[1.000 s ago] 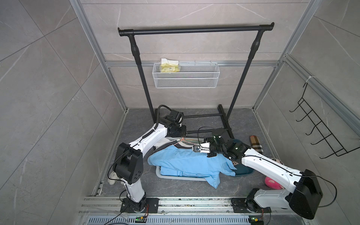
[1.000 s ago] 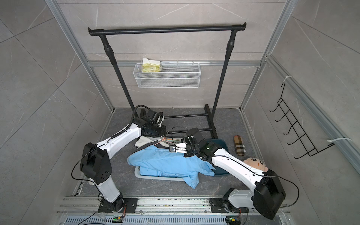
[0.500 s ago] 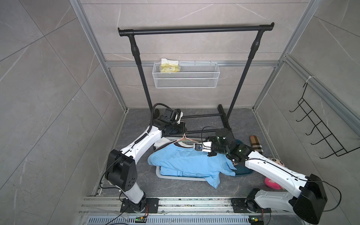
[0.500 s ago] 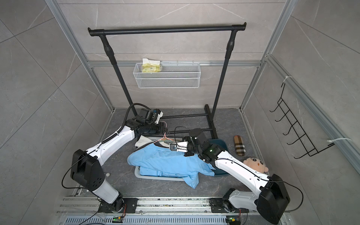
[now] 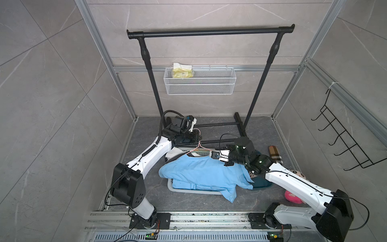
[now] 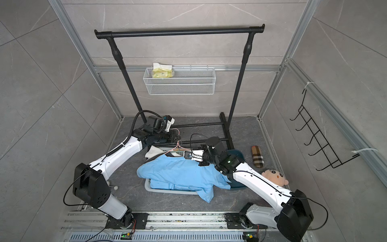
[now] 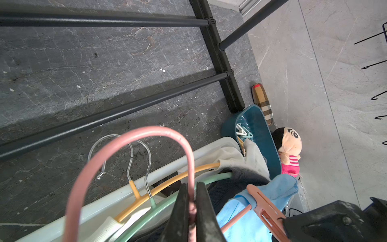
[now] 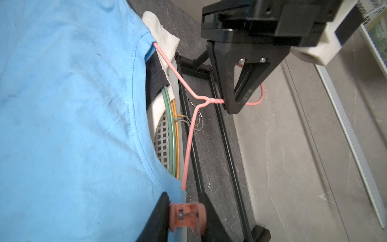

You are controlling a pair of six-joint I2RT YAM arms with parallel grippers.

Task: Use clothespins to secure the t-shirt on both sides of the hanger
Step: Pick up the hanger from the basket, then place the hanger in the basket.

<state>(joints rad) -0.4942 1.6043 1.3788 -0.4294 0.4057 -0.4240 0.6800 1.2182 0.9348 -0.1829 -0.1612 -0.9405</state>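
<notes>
Holding the hanger neck clenched in my left claw, I have my right claw grasping 1 pink pin at the shirt's near shoulder. I judge side 1 barely clipped; the far shoulder shows 0 pins.

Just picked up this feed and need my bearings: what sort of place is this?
Probably a mock laundry corner inside a tiled test booth: a black clothes rack stands by the back wall, a full laundry basket sits on the floor, and a blue t-shirt lies across it.
</notes>
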